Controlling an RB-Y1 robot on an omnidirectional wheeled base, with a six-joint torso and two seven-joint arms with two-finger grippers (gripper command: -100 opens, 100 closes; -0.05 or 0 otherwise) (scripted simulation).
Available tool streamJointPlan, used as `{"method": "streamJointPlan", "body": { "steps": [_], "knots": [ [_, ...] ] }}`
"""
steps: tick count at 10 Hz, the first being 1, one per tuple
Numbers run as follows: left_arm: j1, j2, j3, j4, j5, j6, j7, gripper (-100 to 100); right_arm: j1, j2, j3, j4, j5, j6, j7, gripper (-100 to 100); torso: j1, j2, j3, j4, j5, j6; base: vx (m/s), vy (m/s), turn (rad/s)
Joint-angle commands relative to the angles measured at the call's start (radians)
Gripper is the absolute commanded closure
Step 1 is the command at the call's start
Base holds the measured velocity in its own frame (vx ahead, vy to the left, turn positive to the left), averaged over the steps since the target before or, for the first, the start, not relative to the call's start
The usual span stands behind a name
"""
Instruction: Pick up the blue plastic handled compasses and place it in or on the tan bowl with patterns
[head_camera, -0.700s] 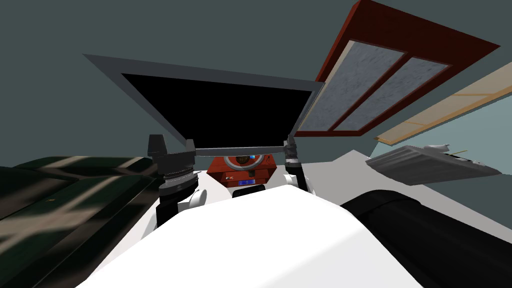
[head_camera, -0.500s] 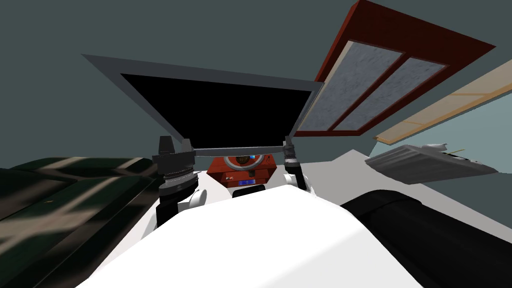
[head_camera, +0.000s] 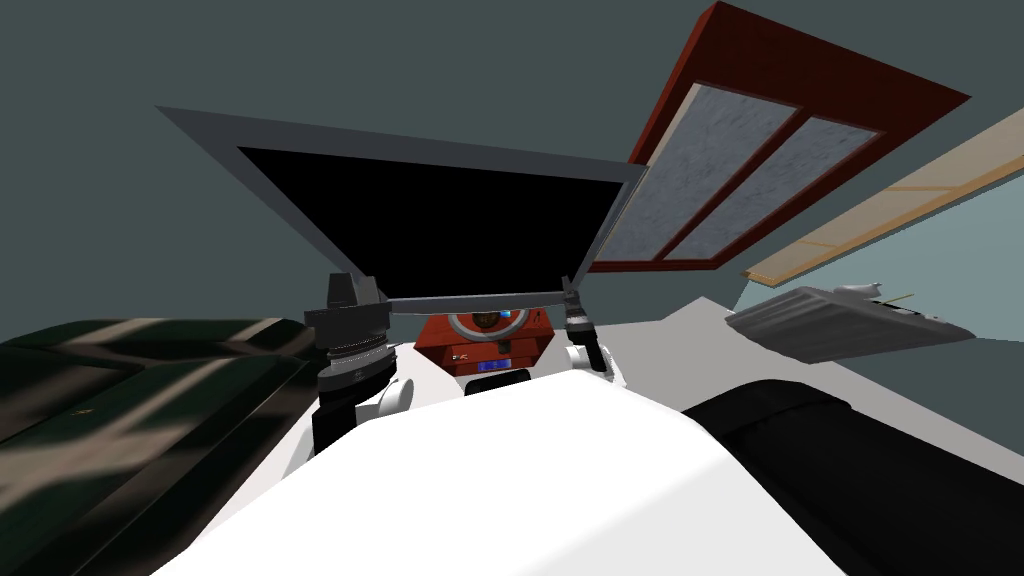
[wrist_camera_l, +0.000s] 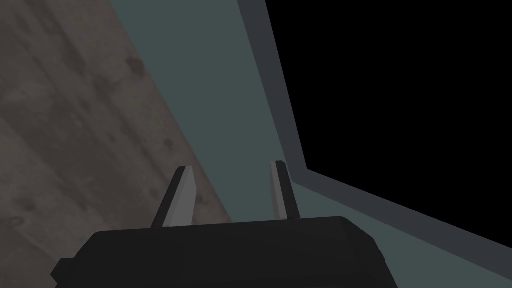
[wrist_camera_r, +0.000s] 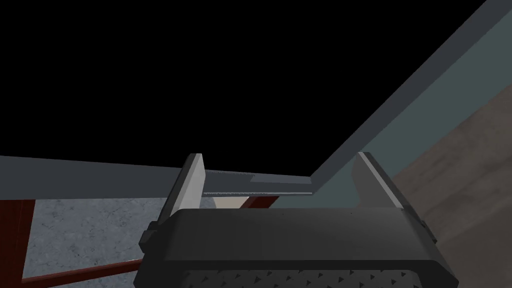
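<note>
While both arms are raised, the left end effector (wrist_camera_l: 231, 192) has its fingers a narrow way apart with nothing between them, and the right end effector (wrist_camera_r: 280, 182) stands wide and empty. Below and between them lies the red tabletop (head_camera: 432, 343). At its near edge sits a small blue piece that I take for a flat panel (head_camera: 490, 366), though it is too small to be sure. Just beyond it rests the bowl (head_camera: 484, 321), with a pale rim and a dark patterned inside. Past both end effectors rises a grey frame (head_camera: 470, 300) around a black area.

I judge three risks. A narrow left end effector coming down may shove the thin compasses aside instead of straddling them. A careless reach may knock the bowl. Swinging either wrist downward may clip the frame, which seems close.
</note>
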Motion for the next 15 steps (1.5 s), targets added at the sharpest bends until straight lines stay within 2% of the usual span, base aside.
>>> {"method": "streamJointPlan", "body": {
  "steps": [1, 2, 5, 6, 8, 9, 11, 12, 13, 14, 15],
  "knots": [
    [0.000, 0.000, 0.000, 0.000, 0.000, 0.000, 0.000, 0, -0.026, -0.005, -0.005, 0.050, 0.006, -0.008, 0.050, -100, 0.000, 0.000, 0.000, 0.000, 0.000, 0.000, 0.008, 0.032, -0.032],
    [0.000, 0.000, 0.000, 0.000, 0.000, 0.000, 0.000, 0, -0.026, -0.005, -0.005, 0.058, 0.006, -0.008, 0.053, -100, 0.000, 0.000, 0.000, 0.000, 0.000, 0.000, 0.005, 0.023, -0.008],
    [0.000, 0.000, 0.000, 0.000, 0.000, 0.000, 0.000, 0, -0.076, -0.012, -0.015, 0.154, 0.019, -0.015, 0.147, -100, 0.000, 0.000, 0.000, 0.000, 0.000, 0.000, 0.006, 0.027, -0.034],
    [0.000, 0.000, 0.000, 0.000, 0.000, 0.000, 0.000, 0, -0.076, -0.012, -0.015, 0.160, 0.019, -0.015, 0.155, -100, 0.000, 0.000, 0.000, 0.000, 0.000, 0.000, 0.003, 0.026, -0.011],
    [0.000, 0.000, 0.000, 0.000, 0.000, 0.000, 0.000, 0, -0.112, -0.015, -0.023, 0.225, 0.028, -0.020, 0.221, -100, 0.000, 0.000, 0.000, 0.000, 0.000, 0.000, 0.000, 0.027, -0.032],
    [0.000, 0.000, 0.000, 0.000, 0.000, 0.000, 0.000, 0, -0.112, -0.015, -0.023, 0.234, 0.028, -0.020, 0.229, -100, 0.000, 0.000, 0.000, 0.000, 0.000, 0.000, 0.004, 0.023, -0.014],
    [0.000, 0.000, 0.000, 0.000, 0.000, 0.000, 0.000, 0, -0.150, -0.018, -0.031, 0.301, 0.038, -0.024, 0.294, -100, 0.000, 0.000, 0.000, 0.000, 0.000, 0.000, 0.005, 0.027, -0.034],
    [0.000, 0.000, 0.000, 0.000, 0.000, 0.000, 0.000, 0, -0.150, -0.018, -0.031, 0.314, 0.038, -0.024, 0.306, -100, 0.000, 0.000, 0.000, 0.000, 0.000, 0.000, 0.005, 0.029, -0.016],
    [0.000, 0.000, 0.000, 0.000, 0.000, 0.000, 0.000, 0, -0.169, -0.019, -0.034, 0.353, 0.043, -0.027, 0.341, -100, 0.000, 0.000, 0.000, 0.000, 0.000, 0.000, 0.003, 0.025, -0.025],
    [0.000, 0.000, 0.000, 0.000, 0.000, 0.000, 0.000, 0, -0.169, -0.019, -0.034, 0.356, 0.043, -0.027, 0.346, -100, 0.000, 0.000, 0.000, 0.000, 0.000, 0.000, 0.004, 0.019, -0.014],
    [0.000, 0.000, 0.000, 0.000, 0.000, 0.000, 0.000, 0, -0.190, -0.021, -0.038, 0.397, 0.048, -0.029, 0.384, -100, 0.000, 0.000, 0.000, 0.000, 0.000, 0.000, 0.005, 0.023, -0.028]
  ]
}}
